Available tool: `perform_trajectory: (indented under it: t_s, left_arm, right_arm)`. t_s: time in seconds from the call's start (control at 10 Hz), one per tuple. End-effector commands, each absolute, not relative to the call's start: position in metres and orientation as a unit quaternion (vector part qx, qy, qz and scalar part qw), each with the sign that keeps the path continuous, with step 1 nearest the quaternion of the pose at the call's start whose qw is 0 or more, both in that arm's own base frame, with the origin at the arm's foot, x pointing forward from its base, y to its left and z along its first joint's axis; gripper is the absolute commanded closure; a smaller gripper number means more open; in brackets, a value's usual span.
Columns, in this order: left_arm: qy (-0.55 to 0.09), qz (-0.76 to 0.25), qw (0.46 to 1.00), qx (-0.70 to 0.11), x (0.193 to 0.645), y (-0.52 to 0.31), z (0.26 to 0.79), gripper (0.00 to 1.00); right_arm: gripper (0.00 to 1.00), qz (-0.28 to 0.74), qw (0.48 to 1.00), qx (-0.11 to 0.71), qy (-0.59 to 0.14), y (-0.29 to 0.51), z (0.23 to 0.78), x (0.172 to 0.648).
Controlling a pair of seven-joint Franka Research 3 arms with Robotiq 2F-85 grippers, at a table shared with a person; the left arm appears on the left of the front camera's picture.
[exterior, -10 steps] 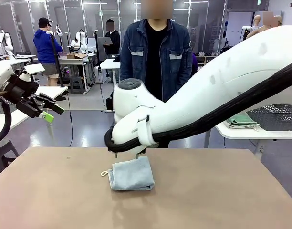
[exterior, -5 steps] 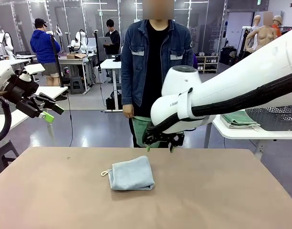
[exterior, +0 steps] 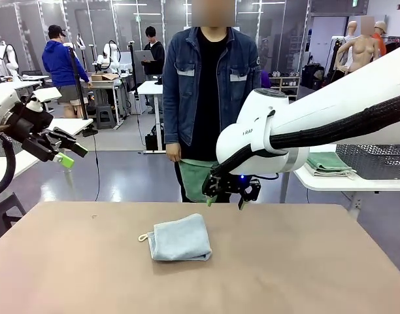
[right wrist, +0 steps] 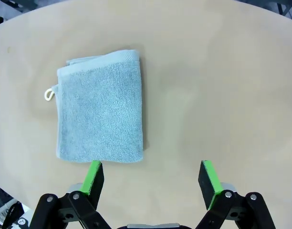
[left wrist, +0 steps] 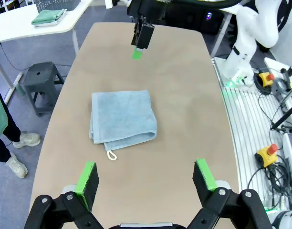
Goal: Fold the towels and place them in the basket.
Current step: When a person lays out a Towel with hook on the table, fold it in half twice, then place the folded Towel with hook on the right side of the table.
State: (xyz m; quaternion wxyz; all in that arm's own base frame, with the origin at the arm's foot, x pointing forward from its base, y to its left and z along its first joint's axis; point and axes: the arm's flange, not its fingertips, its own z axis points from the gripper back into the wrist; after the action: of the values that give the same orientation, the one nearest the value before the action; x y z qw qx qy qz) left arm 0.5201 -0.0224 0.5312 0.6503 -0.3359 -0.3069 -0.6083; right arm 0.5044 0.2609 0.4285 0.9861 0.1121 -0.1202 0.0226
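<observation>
Folded blue towel (right wrist: 100,107) on the bench (right wrist: 222,71), ahead of the right jaws; left jaws and right jaws both gaping, empty.

Bright even overhead light, soft shadows, wide-angle wrist distortion

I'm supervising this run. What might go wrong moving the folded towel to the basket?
1. The towel is loosely folded; a pinch on one layer may unfold it.
2. The basket sits on a side table, so the carry is long.
3. The person stands near the right gripper.
</observation>
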Motion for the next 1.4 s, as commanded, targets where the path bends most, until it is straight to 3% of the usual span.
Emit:
perform_trajectory:
  t_s: [0.0,1.3]
  left_arm:
    - [-0.307,-0.608,0.650,-0.336,0.5196,-0.0224,0.5316,0.00]
    - [-0.307,-0.608,0.650,-0.336,0.5196,-0.0224,0.5316,0.00]
  right_arm:
    - [0.00,0.021,0.986,0.112,-0.120,0.2603,0.4282,0.5045]
    - [0.00,0.021,0.986,0.112,-0.120,0.2603,0.4282,0.5045]
